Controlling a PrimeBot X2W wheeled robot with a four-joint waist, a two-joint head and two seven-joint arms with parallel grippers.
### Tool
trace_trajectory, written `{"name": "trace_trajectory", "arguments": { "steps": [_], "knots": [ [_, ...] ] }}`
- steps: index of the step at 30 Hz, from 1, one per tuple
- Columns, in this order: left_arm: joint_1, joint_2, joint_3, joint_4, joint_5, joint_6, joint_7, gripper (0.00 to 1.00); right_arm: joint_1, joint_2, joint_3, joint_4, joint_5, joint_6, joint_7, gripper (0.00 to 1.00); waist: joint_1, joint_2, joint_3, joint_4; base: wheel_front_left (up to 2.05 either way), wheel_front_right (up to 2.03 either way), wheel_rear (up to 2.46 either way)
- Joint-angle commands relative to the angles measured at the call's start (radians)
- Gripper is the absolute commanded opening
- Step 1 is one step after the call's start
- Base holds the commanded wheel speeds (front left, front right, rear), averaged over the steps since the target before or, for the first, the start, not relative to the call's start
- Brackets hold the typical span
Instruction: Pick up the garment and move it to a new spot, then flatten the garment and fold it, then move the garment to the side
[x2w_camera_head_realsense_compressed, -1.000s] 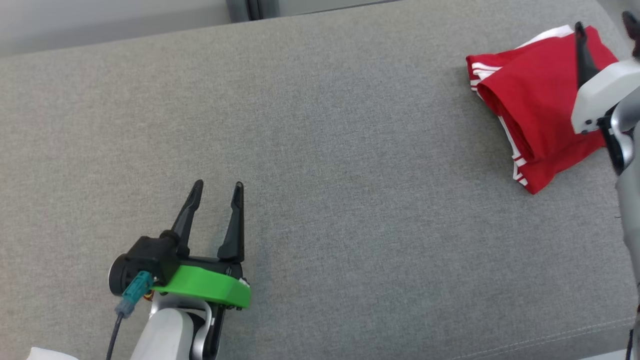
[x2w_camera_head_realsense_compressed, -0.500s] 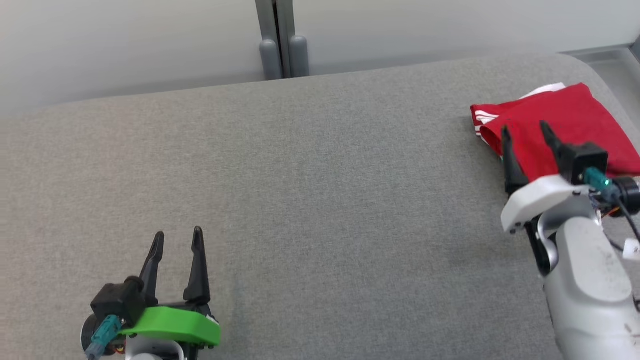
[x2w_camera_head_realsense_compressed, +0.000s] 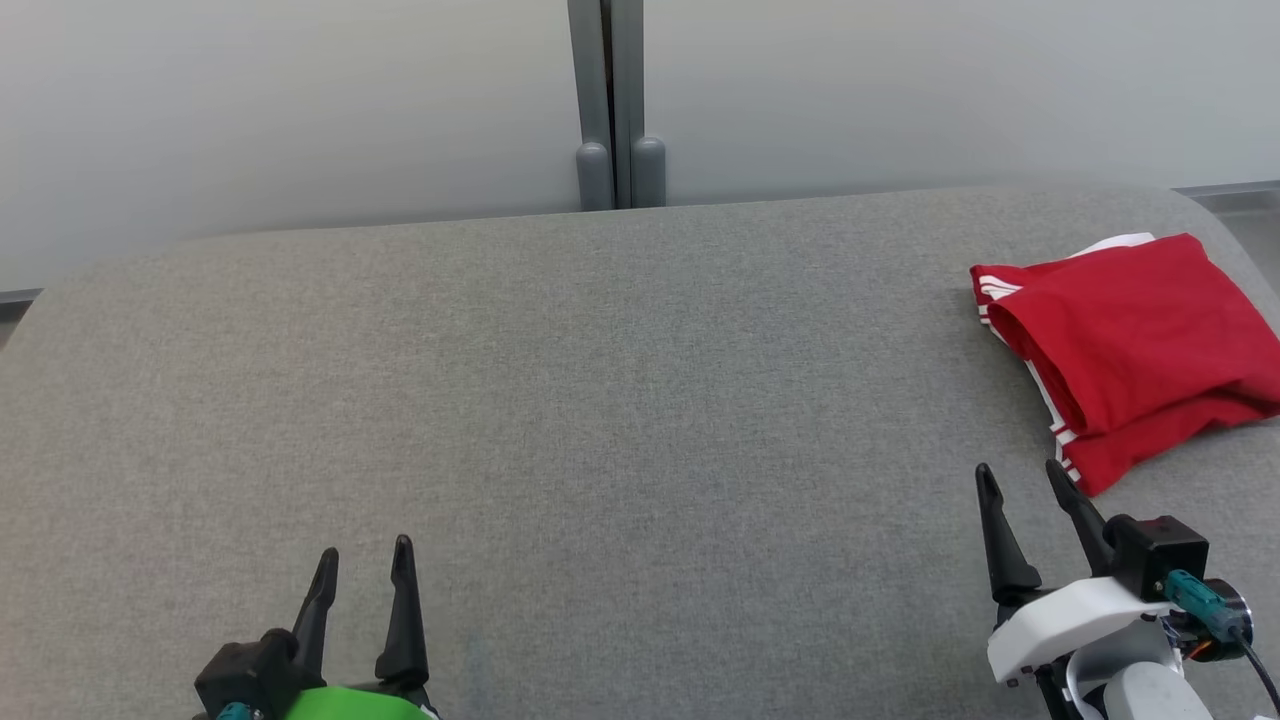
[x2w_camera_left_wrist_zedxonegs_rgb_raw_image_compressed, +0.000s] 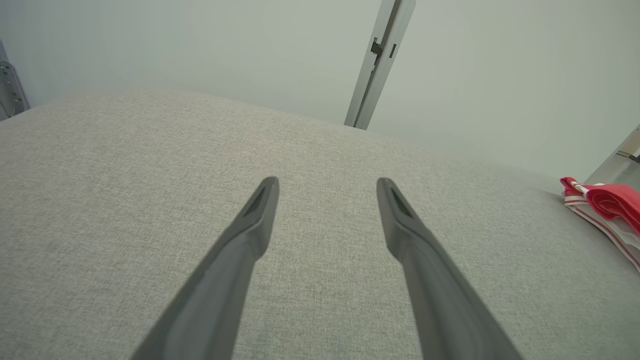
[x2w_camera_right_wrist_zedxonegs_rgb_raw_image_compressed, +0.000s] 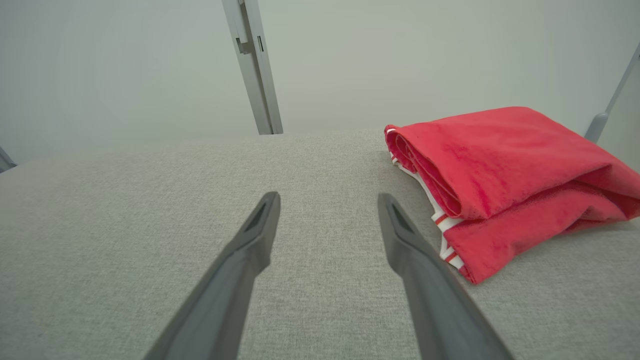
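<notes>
The left gripper (x2w_camera_head_realsense_compressed: 366, 548) stands wide open, its two long dark fingers (x2w_camera_left_wrist_zedxonegs_rgb_raw_image_compressed: 235, 270) spread with only bare grey cloth showing between them. It holds nothing. The right gripper (x2w_camera_head_realsense_compressed: 1018, 468) is spread just as wide and is empty too.

The left gripper sits low at the robot's near left, and a green mount (x2w_camera_head_realsense_compressed: 345, 703) shows at its base. Its fingers point away from the robot, toward the pale wall (x2w_camera_head_realsense_compressed: 300, 110) and the grey post (x2w_camera_head_realsense_compressed: 610, 100) that rises behind the padded surface (x2w_camera_head_realsense_compressed: 640, 400). The tips hang above the padding, not touching it.

The right gripper sits at the near right on a white mount (x2w_camera_head_realsense_compressed: 1065, 620), with a black block and a teal plug (x2w_camera_head_realsense_compressed: 1195, 592) at its side and a bit of pale forearm below. Its fingers also point away from the robot, leaning slightly to the left.

The garment (x2w_camera_head_realsense_compressed: 1130, 340) is red with white stripes along one edge. It lies folded in a thick bundle on the far right of the padded surface, close to the rounded corner. Its near corner is just beside the right gripper's outer fingertip, close but seemingly not touching. It lies well apart from the left gripper.
</notes>
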Motion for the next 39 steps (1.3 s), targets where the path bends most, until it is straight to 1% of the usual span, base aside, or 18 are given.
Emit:
{"name": "trace_trajectory", "arguments": {
  "steps": [1, 5, 10, 19, 21, 22, 27, 39],
  "knots": [
    [0.014, 0.002, -0.003, -0.003, -0.006, 0.003, -0.003, 1.0, 0.02, -0.005, 0.001, -0.015, 0.004, -0.002, -0.004, 1.0, 0.0, 0.0, -0.002, -0.005, 0.0, 0.0, 0.0],
    [0.026, 0.002, -0.002, -0.004, -0.012, 0.01, -0.003, 1.0, 0.044, -0.004, 0.017, -0.044, 0.01, -0.002, -0.004, 1.0, 0.0, 0.0, -0.007, -0.015, 0.0, 0.0, 0.0],
    [0.02, 0.002, -0.004, 0.001, -0.007, 0.008, -0.003, 1.0, 0.052, -0.004, 0.035, -0.066, 0.009, -0.002, -0.004, 1.0, 0.0, 0.0, -0.008, -0.021, 0.0, 0.0, 0.0],
    [0.005, 0.002, -0.005, 0.011, -0.005, 0.007, -0.003, 1.0, 0.057, -0.004, 0.041, -0.063, 0.009, -0.002, -0.005, 1.0, 0.0, 0.0, -0.008, -0.017, 0.0, 0.0, 0.0],
    [0.006, 0.002, -0.004, 0.012, -0.026, 0.011, -0.003, 1.0, 0.057, -0.004, 0.044, -0.067, 0.013, -0.002, -0.005, 1.0, 0.0, 0.0, -0.008, -0.015, 0.0, 0.0, 0.0],
    [0.014, 0.0, -0.005, 0.009, -0.025, 0.01, 0.0, 0.0, 0.044, 0.0, 0.044, -0.064, 0.008, 0.0, 0.0, 0.0, 0.0, 0.0, -0.008, -0.015, 0.0, 0.0, 0.0],
    [0.017, -0.002, -0.006, 0.043, -0.04, 0.009, 0.009, 0.0, 0.053, 0.008, 0.042, -0.03, 0.022, 0.0, 0.009, 0.0, 0.0, 0.0, -0.008, -0.015, 0.0, 0.0, 0.0],
    [-0.014, 0.001, 0.027, 0.039, -0.234, 0.002, 0.065, 0.0, 0.044, 0.006, 0.026, -0.045, 0.25, 0.0, 0.069, 0.0, 0.0, 0.0, -0.007, -0.017, 0.0, 0.0, 0.0]
  ]
}}
